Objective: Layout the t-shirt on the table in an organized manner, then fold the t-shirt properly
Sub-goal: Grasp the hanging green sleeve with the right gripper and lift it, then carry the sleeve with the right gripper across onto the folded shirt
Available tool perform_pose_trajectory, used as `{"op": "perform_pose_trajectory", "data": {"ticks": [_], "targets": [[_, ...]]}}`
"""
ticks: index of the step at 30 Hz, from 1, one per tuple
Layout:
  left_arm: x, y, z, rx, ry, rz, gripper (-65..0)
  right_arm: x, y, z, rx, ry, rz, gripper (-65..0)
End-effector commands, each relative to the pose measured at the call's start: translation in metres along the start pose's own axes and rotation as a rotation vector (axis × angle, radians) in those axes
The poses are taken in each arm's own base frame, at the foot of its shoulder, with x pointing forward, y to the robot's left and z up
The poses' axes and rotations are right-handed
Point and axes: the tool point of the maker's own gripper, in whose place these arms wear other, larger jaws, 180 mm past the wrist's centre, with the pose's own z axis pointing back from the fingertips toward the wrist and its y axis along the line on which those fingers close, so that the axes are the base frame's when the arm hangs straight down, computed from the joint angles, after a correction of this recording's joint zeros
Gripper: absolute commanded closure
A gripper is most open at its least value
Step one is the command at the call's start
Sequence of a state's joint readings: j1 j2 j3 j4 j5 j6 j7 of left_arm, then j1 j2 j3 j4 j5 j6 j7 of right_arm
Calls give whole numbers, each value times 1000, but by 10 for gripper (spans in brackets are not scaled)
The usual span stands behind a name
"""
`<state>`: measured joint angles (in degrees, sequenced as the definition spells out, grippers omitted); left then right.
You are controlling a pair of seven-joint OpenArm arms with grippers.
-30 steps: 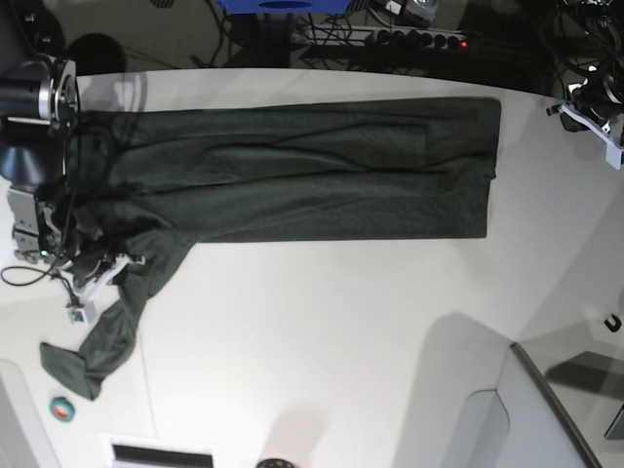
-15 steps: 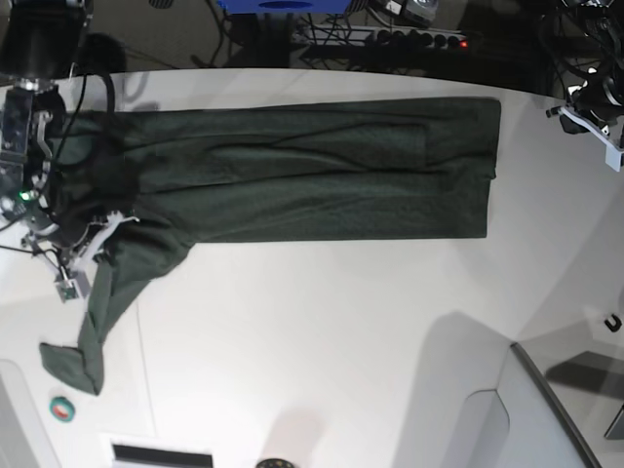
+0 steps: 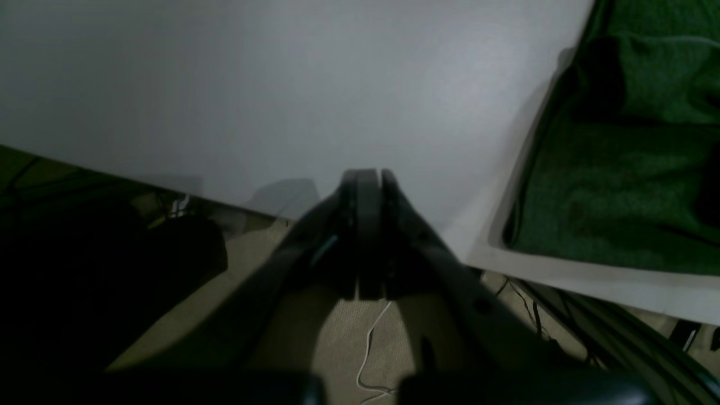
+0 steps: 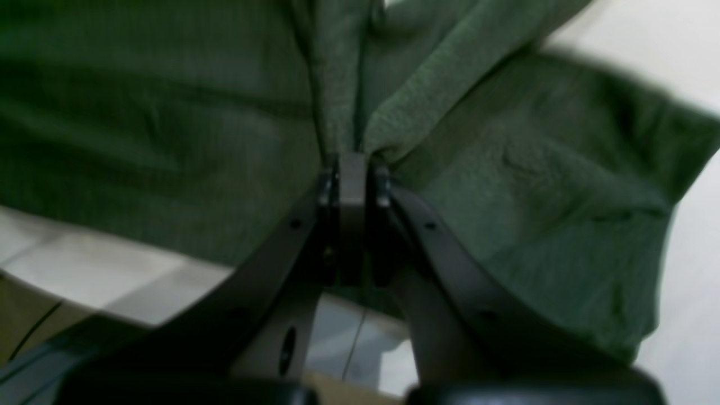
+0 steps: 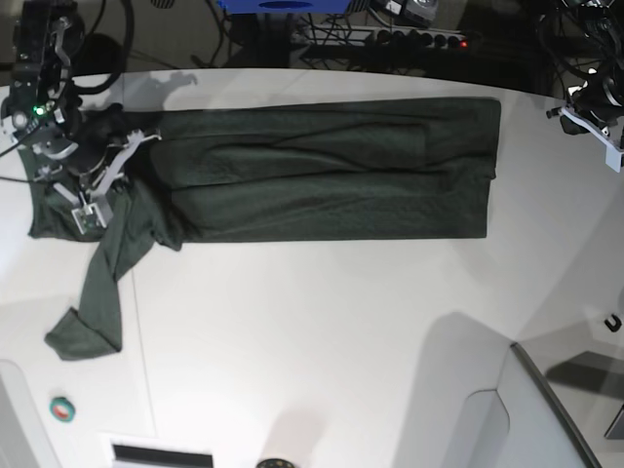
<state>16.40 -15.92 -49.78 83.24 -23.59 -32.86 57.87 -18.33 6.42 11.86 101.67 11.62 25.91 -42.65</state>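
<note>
The dark green t-shirt (image 5: 312,171) lies as a long band across the far half of the white table (image 5: 322,331). One narrow strip of it trails toward the near left (image 5: 88,322). My right gripper (image 4: 351,163) is shut on a bunched fold of the t-shirt (image 4: 506,185) at its left end, under the right arm (image 5: 58,127). The left gripper (image 3: 368,180) is shut on nothing and hovers over the table's edge (image 3: 562,270), beside the t-shirt's corner (image 3: 619,185). In the base view the left arm (image 5: 595,112) sits at the far right, off the cloth.
A small green tape roll (image 5: 62,409) lies near the front left corner. A grey panel (image 5: 546,409) stands at the front right. A power strip and cables (image 5: 409,39) run behind the table's far edge. A thin seam (image 5: 143,370) crosses the tabletop.
The right gripper has carried the shirt's left end from the near left toward the far edge, dragging the trailing strip after it. The left arm has stayed put.
</note>
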Motion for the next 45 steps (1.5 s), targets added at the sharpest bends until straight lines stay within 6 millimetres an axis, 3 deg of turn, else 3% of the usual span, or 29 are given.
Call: {"op": "perform_pose_trajectory", "data": {"ticks": [1, 5, 10, 13, 17, 20, 22, 25, 27, 30, 33, 37, 41, 45], "targets": [[13, 7, 6, 17, -34, -18, 0, 9, 1, 4, -1, -44, -11, -6], [13, 8, 7, 18, -34, -19, 0, -6, 8, 4, 12, -15, -31, -6], [13, 8, 7, 18, -34, -19, 0, -7, 8, 3, 13, -8, -32, -9], [13, 8, 7, 18, -34, -19, 0, -3, 7, 5, 7, -19, -30, -83], [12, 8, 7, 19, -31, -19, 0, 17, 4, 14, -11, -73, -1, -249], [12, 8, 7, 19, -31, -19, 0, 57, -9, 9, -36, -152, 16, -279], [11, 8, 7, 20, -30, -18, 0, 75, -37, -2, -87, -154, 24, -278], [9, 10, 8, 23, -27, -15, 0, 102, -76, -41, -143, -101, 9, -278], [8, 9, 7, 22, -27, -11, 0, 114, -91, -65, -160, -63, 3, -278], [4, 10, 8, 23, -18, -11, 0, 126, -105, -99, -170, -24, 23, -279], [1, 11, 8, 25, -15, -13, 0, 125, -102, -124, -134, 15, 24, -279], [1, 13, 11, 29, -69, -22, 0, 128, -99, -131, -117, 4, 7, -279], [-2, 15, 12, 33, -75, -22, 0, 127, -114, -130, -209, 4, -42, -279], [-14, 20, 5, 27, -43, 14, 0, 125, -115, -130, -216, 6, -49, -278]]}}
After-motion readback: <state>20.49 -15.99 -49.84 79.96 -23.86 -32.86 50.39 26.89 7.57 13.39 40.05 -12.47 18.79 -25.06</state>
